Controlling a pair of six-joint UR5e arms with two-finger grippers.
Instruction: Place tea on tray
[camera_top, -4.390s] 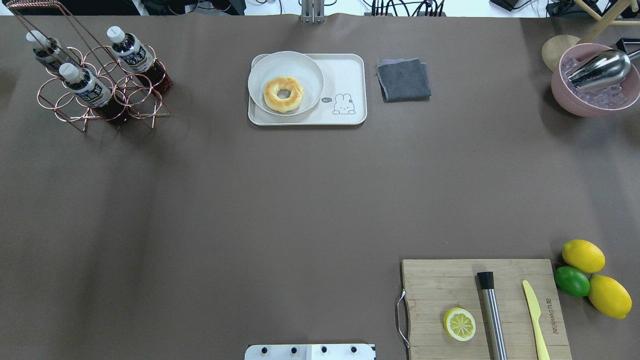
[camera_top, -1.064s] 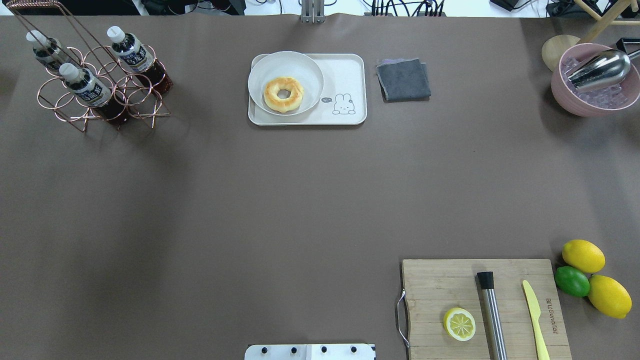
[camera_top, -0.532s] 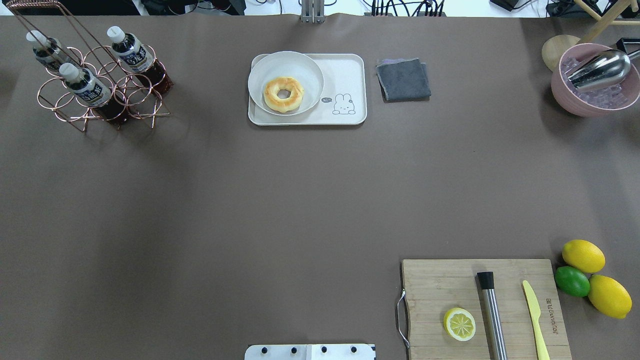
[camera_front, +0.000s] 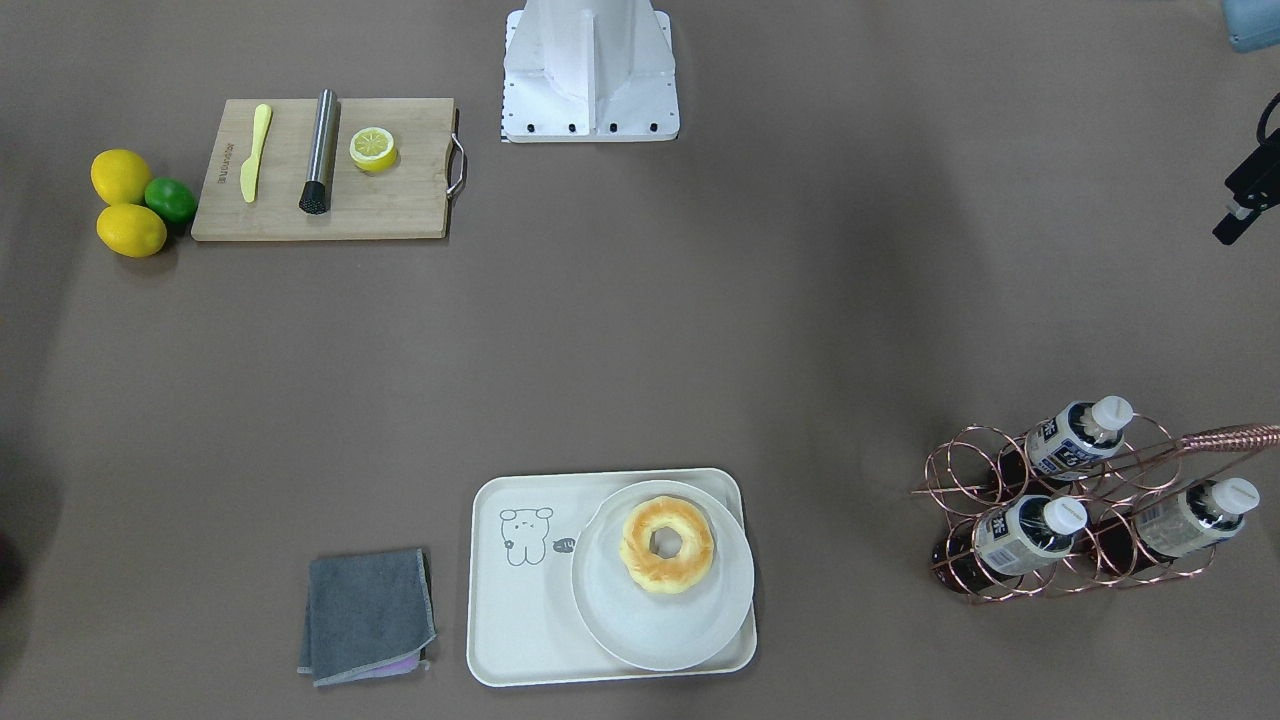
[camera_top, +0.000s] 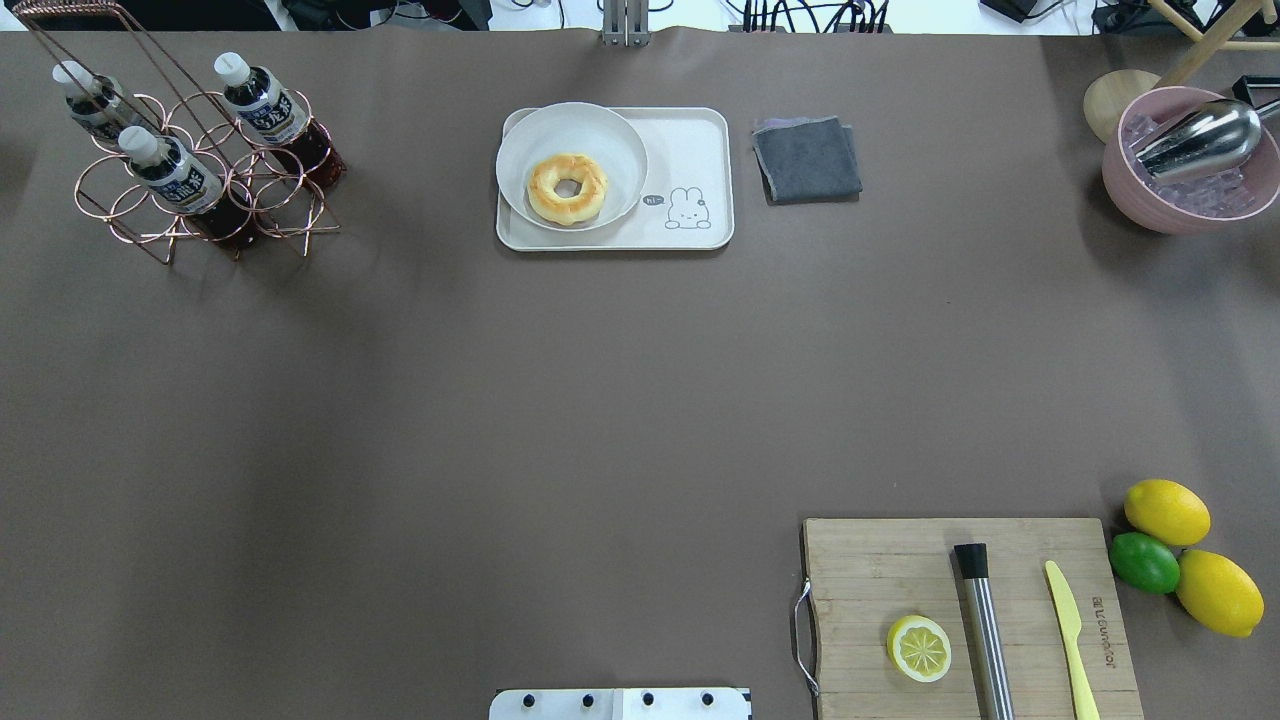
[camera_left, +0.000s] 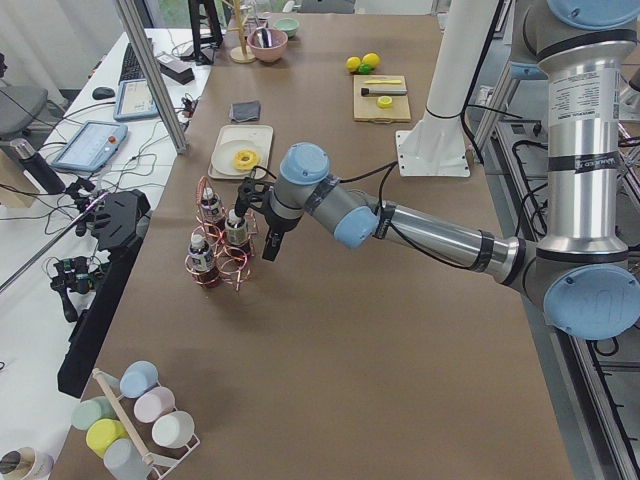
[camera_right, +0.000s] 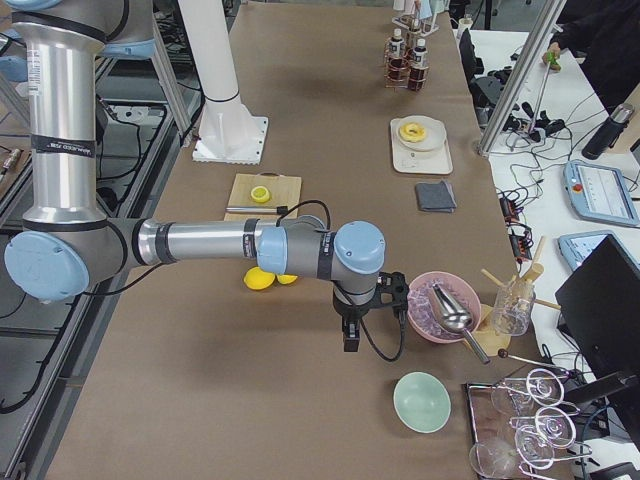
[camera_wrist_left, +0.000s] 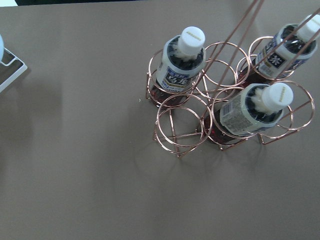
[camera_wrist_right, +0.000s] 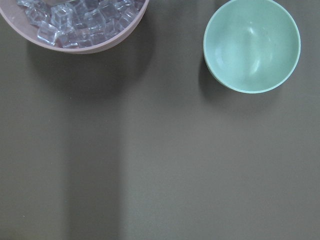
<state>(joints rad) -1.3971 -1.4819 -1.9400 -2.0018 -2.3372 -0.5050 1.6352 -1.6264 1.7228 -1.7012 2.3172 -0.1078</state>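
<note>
Three small bottles of dark drink stand in a copper wire rack (camera_top: 150, 215) at the far left. Two carry white and dark-blue labels: one tea bottle (camera_top: 262, 103) (camera_front: 1020, 530) and another (camera_top: 172, 172) (camera_front: 1075, 437). The third (camera_top: 90, 103) (camera_wrist_left: 250, 107) has a paler greyish label. The cream tray (camera_top: 700, 140) (camera_front: 510, 620) lies at the far middle, with a white plate and doughnut (camera_top: 567, 187) on its left half. My left gripper (camera_left: 269, 252) hangs beside the rack, apart from it; I cannot tell whether it is open. My right gripper (camera_right: 349, 343) hangs beside the pink ice bowl; its state is unclear.
A grey cloth (camera_top: 806, 158) lies right of the tray. A pink bowl (camera_top: 1125, 190) of ice with a metal scoop stands far right, and a green bowl (camera_wrist_right: 251, 45) stands near it. A wooden cutting board (camera_top: 880, 580) holds a lemon half, muddler and knife, with lemons and a lime beside it.
</note>
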